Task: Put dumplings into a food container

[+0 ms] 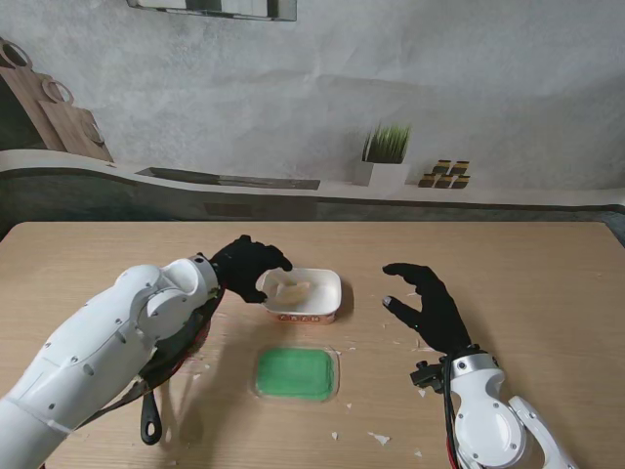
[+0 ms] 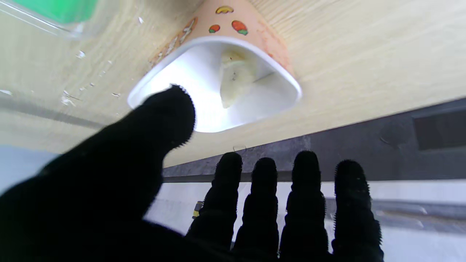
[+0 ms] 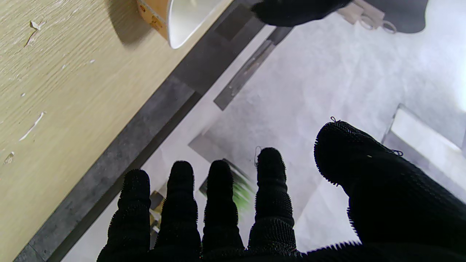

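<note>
Dumpling (image 2: 236, 78), pale and doughy, sits inside your white rounded-square container (image 1: 327, 291), whose orange sides carry fruit pictures; any lettering is too blurred to read. Your left hand (image 1: 248, 266) hovers at its rim, fingers spread, empty. Your right hand (image 1: 430, 305) hangs open over the woodgrain table (image 1: 547, 283). A green-lined clear lid (image 1: 296, 373) lies nearer you.
</note>
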Controlling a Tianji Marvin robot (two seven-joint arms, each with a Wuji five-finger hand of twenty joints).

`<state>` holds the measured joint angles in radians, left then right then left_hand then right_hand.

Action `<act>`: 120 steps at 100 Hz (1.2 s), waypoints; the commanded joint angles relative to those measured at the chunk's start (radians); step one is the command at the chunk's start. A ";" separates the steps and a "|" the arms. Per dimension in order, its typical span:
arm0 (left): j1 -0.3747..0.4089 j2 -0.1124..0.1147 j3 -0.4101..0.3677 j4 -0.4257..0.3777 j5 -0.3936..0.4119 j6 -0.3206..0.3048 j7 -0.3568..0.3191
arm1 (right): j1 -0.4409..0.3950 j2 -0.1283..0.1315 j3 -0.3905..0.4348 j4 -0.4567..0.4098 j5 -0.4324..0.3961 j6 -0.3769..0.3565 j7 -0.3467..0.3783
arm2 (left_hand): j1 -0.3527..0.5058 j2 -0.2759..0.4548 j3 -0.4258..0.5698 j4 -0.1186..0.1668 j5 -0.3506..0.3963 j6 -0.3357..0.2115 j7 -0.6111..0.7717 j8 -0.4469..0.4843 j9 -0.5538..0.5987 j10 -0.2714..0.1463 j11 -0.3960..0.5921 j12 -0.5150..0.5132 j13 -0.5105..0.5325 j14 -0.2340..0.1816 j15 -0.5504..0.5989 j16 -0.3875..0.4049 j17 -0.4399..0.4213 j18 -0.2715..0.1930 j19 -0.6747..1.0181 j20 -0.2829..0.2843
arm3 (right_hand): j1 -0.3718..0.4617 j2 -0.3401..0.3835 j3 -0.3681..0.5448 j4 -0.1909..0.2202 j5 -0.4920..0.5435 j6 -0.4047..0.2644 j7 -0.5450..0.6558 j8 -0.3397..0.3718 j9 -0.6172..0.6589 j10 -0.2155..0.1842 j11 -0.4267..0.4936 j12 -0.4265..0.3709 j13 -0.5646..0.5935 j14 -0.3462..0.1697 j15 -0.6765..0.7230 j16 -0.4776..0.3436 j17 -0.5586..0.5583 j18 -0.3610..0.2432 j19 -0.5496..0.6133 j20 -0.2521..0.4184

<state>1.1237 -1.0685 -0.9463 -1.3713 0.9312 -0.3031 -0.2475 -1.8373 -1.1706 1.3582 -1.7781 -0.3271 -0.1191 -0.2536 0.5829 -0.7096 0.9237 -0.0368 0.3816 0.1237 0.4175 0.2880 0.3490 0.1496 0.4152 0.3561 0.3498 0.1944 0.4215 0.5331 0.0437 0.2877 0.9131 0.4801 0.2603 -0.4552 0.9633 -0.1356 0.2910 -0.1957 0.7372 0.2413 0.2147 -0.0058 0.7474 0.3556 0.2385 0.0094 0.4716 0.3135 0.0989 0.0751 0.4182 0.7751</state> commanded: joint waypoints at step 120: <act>0.556 0.101 -0.639 -0.232 0.400 -0.213 -0.099 | -0.006 -0.006 -0.024 -0.018 -0.014 0.019 0.014 | 0.029 -0.007 0.002 -0.024 -0.018 0.032 0.106 0.076 0.015 -0.039 0.103 0.121 -0.006 -0.025 0.103 0.064 -0.024 -0.067 -0.040 -0.036 | -0.016 0.012 0.021 0.004 -0.001 -0.024 0.001 0.014 0.012 0.008 0.021 0.006 0.002 0.003 0.010 0.010 0.001 -0.002 0.015 0.014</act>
<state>1.6763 -0.9688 -1.5922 -1.6107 1.3246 -0.5173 -0.3332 -1.8374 -1.1694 1.3387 -1.7885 -0.3413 -0.1038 -0.2496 0.5966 -0.6982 0.8962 -0.0795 0.3578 0.1318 0.4998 0.3532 0.3737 0.1242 0.4975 0.4559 0.3600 0.1699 0.5029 0.5829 0.0319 0.2344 0.8365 0.4326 0.2602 -0.4552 0.9634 -0.1356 0.2910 -0.1957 0.7374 0.2413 0.2148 -0.0057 0.7474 0.3559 0.2387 0.0095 0.4719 0.3137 0.0996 0.0753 0.4183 0.7751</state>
